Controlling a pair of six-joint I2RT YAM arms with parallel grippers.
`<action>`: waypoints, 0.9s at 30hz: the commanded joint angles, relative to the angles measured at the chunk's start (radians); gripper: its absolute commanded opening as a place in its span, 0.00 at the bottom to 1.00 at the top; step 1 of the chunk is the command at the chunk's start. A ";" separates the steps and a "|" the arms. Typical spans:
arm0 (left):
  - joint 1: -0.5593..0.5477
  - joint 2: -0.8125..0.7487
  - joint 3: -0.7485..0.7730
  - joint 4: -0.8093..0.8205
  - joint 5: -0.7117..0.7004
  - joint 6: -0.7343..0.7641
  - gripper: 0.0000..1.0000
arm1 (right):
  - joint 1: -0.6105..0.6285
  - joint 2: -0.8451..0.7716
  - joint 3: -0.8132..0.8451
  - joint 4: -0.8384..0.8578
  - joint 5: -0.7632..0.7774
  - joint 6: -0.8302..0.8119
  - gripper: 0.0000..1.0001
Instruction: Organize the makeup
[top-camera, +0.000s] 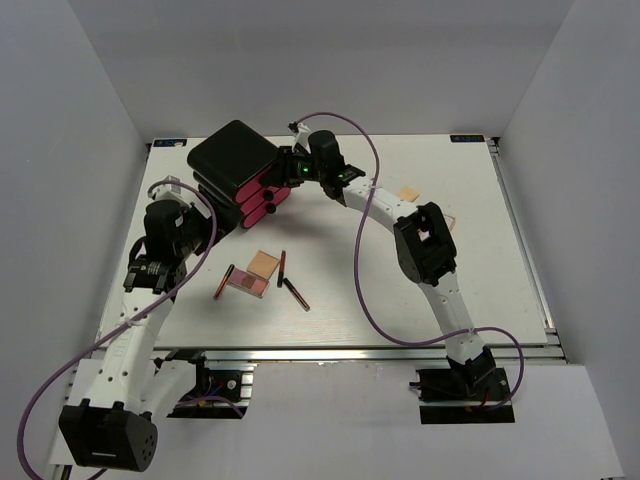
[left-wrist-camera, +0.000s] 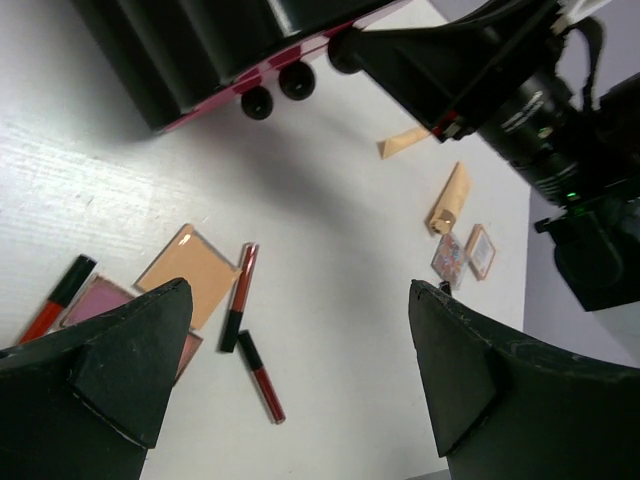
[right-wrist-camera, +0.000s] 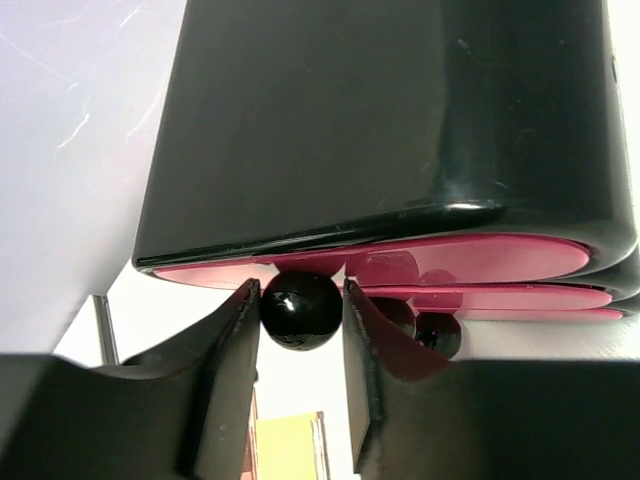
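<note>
Left end effector (left-wrist-camera: 300, 335) hangs spread, left of the box (top-camera: 235, 155). Before the box lie pencils (top-camera: 294, 294), a compact (top-camera: 263, 264) and a palette (top-camera: 247, 284) — light, hard, likely slick. The flat ones look best gripped by opposite edges, the pencils mid-shaft. Right end effector (right-wrist-camera: 300, 300) pinches the box's top knob (right-wrist-camera: 298, 320) — tubes (left-wrist-camera: 450, 195) lie to the box's right.

Drawer box (top-camera: 232, 155) rear left, compact (top-camera: 263, 265) before it, tubes (left-wrist-camera: 450, 197) to right
</note>
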 joint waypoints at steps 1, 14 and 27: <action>0.001 -0.037 -0.027 -0.053 -0.050 0.022 0.97 | 0.001 0.013 0.025 0.043 0.034 -0.009 0.32; 0.001 -0.055 -0.133 -0.185 -0.224 -0.004 0.93 | -0.033 -0.180 -0.234 0.055 -0.004 -0.041 0.18; 0.001 0.097 -0.136 -0.218 -0.302 0.132 0.60 | -0.042 -0.377 -0.574 0.104 -0.050 -0.086 0.40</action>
